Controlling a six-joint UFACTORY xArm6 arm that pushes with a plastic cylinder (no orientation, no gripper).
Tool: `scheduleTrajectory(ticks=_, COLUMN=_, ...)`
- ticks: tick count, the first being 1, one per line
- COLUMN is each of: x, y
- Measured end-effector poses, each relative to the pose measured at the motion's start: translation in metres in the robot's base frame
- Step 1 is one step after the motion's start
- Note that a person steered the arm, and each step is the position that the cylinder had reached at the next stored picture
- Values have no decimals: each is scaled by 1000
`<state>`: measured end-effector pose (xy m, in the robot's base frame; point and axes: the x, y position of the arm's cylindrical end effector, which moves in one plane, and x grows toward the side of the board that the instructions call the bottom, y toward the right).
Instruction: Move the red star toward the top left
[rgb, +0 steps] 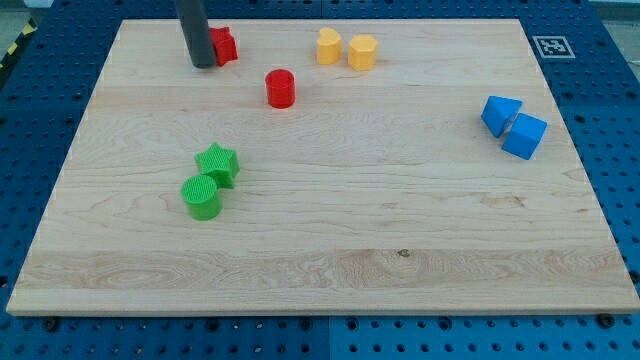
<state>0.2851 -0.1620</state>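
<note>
- Camera view: my tip (203, 64) touches the left side of the red star (223, 45), near the worktop (330, 260) top-left.
- Jaws: none fitted; the rod grips nothing.
- Risk: I judge a push from this side sends the star right, toward the red cylinder (281, 88).

The dark grey rod (199, 32) runs off the view's top edge; it covers the left part of the small red star-shaped block (225, 45), so its star outline stays unclear
</note>
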Motion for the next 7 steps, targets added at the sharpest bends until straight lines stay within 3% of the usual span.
scheduleTrajectory(ticks=1, x=24, y=14)
scheduleTrajectory(ticks=3, x=-1, y=47)
scheduleTrajectory(ticks=7, x=-40, y=-39)
